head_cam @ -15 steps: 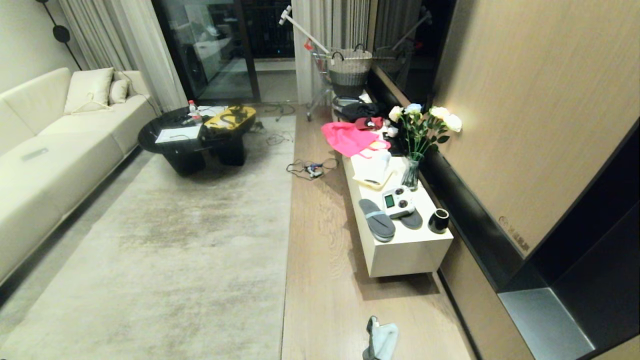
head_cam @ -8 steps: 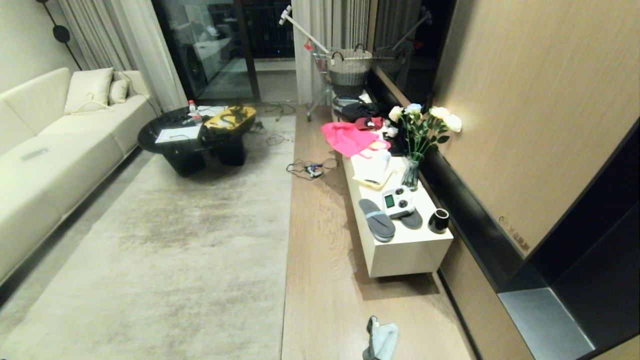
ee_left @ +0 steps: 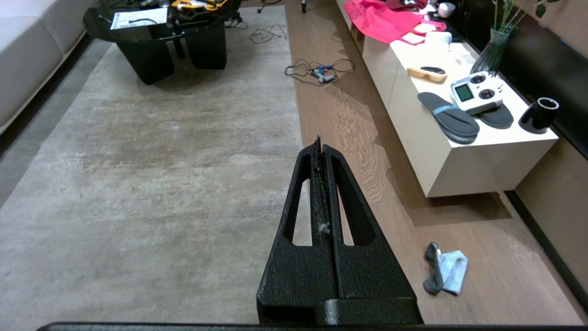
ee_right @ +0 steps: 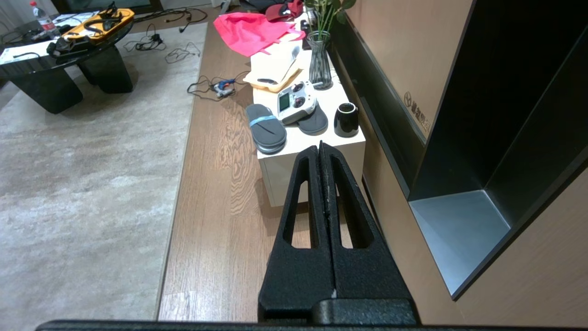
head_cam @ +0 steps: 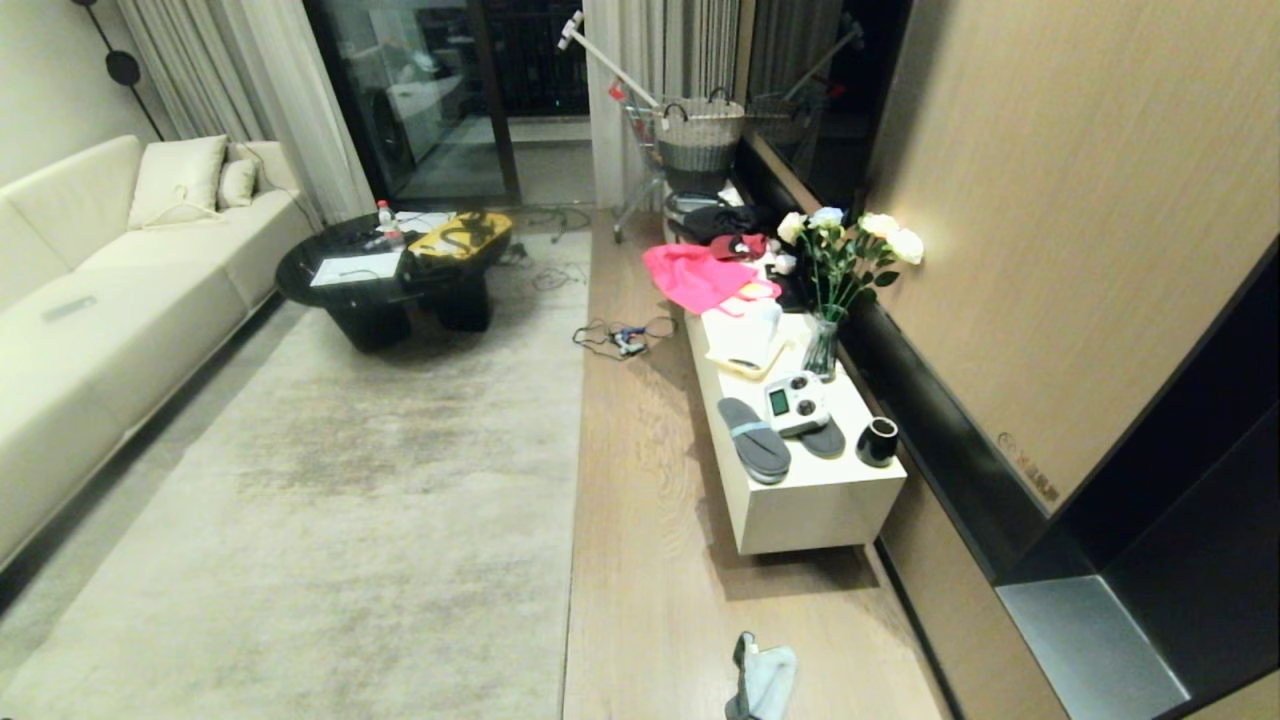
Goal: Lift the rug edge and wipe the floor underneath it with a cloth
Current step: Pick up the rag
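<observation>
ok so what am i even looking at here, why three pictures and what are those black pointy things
It is a wheeled robot with two arms in a living room. The wide picture comes from a camera on its head; neither arm shows there. The other two come from cameras on its wrists, looking along the fingers. The black wedges are the left gripper and right gripper, both shut and holding nothing, up in the air. A large pale rug lies flat on the wood floor, its straight rug edge running alongside the bare planks. The small grey and pale cloth lies on the floor near a low white cabinet.
</observation>
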Motion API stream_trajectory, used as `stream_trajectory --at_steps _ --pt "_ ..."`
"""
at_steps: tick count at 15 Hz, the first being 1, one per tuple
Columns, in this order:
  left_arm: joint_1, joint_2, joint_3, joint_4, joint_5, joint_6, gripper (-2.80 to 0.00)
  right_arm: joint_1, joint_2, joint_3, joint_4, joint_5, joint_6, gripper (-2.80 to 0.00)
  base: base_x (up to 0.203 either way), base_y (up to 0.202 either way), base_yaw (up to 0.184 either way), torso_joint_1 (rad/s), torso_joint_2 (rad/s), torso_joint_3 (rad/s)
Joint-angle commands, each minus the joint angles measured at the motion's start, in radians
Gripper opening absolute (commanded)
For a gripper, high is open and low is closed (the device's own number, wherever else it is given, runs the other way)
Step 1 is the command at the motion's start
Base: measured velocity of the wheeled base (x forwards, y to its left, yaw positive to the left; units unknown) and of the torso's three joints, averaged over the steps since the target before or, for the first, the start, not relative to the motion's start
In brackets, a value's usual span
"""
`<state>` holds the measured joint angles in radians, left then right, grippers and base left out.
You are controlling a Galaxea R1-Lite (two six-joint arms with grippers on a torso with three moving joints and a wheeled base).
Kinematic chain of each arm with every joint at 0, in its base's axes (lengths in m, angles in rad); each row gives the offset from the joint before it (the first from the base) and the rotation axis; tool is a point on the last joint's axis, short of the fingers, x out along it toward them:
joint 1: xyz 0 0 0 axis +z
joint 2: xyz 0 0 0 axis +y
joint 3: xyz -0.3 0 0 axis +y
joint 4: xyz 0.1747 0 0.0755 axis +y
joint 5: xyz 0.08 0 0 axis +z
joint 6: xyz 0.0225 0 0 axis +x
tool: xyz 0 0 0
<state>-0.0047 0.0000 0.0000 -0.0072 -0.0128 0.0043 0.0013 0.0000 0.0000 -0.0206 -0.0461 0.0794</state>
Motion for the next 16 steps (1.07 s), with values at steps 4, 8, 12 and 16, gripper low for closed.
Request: stream_trajectory --at_steps 4,8,12,16 --pt "0.000 0.000 0.000 0.000 0.000 0.000 -2.80 0.000 0.002 0.000 -0.001 0.000 0.002 -2.80 0.000 0.000 0.000 0.000 0.00 0.000" --pt "0.000 0.000 0.000 0.000 0.000 0.000 -2.80 0.000 0.002 0.000 -0.002 0.000 0.005 -2.80 0.000 0.000 0.000 -0.125 0.28 0.166" --pt "0.000 0.001 0.000 0.000 0.000 0.000 -2.80 0.000 0.002 0.000 -0.002 0.000 0.005 -2.80 0.000 0.000 0.000 -0.130 0.31 0.177" --pt "0.000 0.000 0.000 0.000 0.000 0.000 -2.80 0.000 0.002 0.000 -0.002 0.000 0.007 -2.80 0.000 0.000 0.000 -0.130 0.32 0.187"
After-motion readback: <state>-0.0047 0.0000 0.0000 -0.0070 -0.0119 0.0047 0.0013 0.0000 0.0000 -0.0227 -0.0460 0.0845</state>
